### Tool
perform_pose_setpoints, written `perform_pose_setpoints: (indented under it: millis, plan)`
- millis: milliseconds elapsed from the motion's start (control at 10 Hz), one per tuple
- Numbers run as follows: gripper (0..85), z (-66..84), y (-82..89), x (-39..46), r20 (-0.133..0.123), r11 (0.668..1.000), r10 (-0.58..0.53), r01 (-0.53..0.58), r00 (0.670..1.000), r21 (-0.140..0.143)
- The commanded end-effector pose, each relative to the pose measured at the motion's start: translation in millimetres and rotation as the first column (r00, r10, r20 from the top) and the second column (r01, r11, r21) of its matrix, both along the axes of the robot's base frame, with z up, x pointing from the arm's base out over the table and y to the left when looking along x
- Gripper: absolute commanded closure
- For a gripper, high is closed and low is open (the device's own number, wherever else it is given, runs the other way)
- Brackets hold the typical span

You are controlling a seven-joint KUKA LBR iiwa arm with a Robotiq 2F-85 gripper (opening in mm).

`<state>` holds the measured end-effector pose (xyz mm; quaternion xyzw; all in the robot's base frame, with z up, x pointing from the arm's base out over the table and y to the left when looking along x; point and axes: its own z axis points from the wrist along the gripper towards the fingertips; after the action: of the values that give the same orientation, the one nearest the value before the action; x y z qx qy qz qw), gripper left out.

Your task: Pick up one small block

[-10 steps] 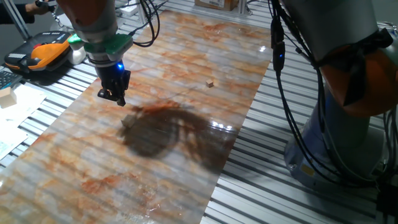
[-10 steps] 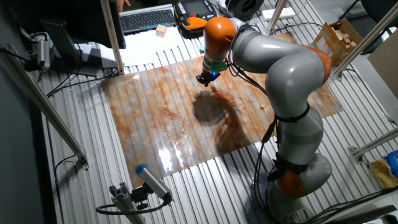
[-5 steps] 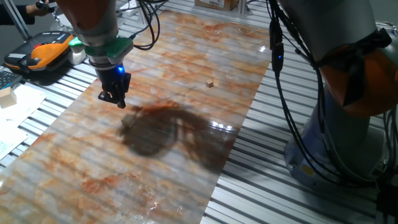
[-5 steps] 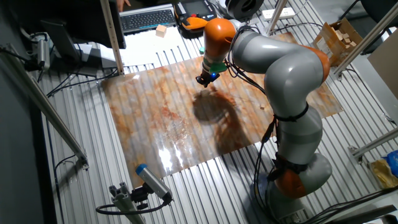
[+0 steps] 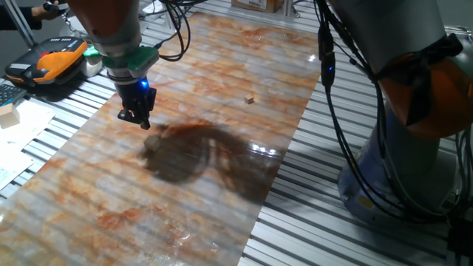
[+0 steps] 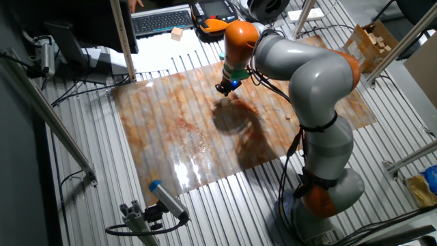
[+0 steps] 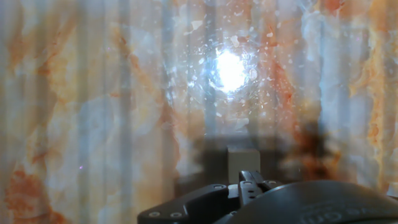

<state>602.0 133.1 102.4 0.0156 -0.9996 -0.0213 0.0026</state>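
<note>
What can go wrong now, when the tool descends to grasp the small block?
1. In the hand view the small block sits at the bottom edge, close to the tool, so a finger may land on it.
2. The sheet looks glossy, so a nudged block could slide.
3. The tiny cube could be mistaken for the target.

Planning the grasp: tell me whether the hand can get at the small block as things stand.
Probably yes: the small block lies on the bare mat just ahead of the hovering hand, and nothing stands between them.
</note>
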Motion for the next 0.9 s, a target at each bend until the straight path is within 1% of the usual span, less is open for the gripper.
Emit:
perform_pose_setpoints:
  millis: [0, 100, 200, 300, 400, 500, 600, 700, 800]
  plan:
    - [85.0, -0.2, 0.0, 0.1, 0.000, 1.000, 0.000, 0.000, 1.000, -0.001]
    - [85.0, -0.2, 0.0, 0.1, 0.002, 1.000, 0.000, 0.000, 1.000, -0.001]
    - [85.0, -0.2, 0.0, 0.1, 0.009, 1.000, 0.000, 0.000, 1.000, -0.010]
    - [85.0, -0.2, 0.0, 0.1, 0.011, 1.000, 0.000, 0.000, 1.000, -0.018]
    - [85.0, -0.2, 0.0, 0.1, 0.011, 1.000, 0.002, -0.001, 1.000, -0.018]
    - [85.0, -0.2, 0.0, 0.1, -0.005, 1.000, -0.003, 0.003, 1.000, 0.006]
    - [85.0, -0.2, 0.0, 0.1, -0.017, 1.000, -0.005, 0.005, 1.000, 0.018]
    - [85.0, -0.2, 0.0, 0.1, -0.020, 1.000, -0.003, 0.003, 1.000, 0.013]
    - [85.0, -0.2, 0.0, 0.1, -0.030, 1.000, -0.017, 0.017, 0.999, 0.010]
